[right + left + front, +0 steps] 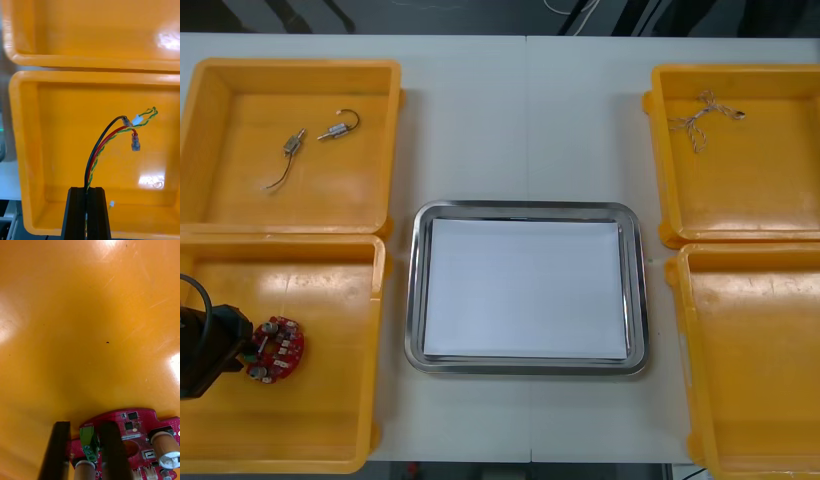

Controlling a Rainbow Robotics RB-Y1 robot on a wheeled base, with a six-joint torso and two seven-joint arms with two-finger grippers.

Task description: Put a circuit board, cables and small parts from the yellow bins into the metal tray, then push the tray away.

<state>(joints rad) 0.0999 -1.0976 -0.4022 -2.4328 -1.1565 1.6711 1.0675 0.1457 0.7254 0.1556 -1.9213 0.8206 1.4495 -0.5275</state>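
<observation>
Circuit board (pixel 277 348), round and red, lies flat in the near left yellow bin (pixel 310 420). My left hand (pixel 242 350) is at its edge. The left wrist view shows the board's green connector (pixel 89 440) right at that hand, but I cannot tell whether I have hold of it. In the right wrist view, my right hand (pixel 87 189) is closed tight on cables (pixel 98 150), black, red and twisted green-yellow, above a right-side bin (pixel 56 142). The front view adds the metal tray (pixel 525 208), white inside, mid-desk (pixel 470 120).
</observation>
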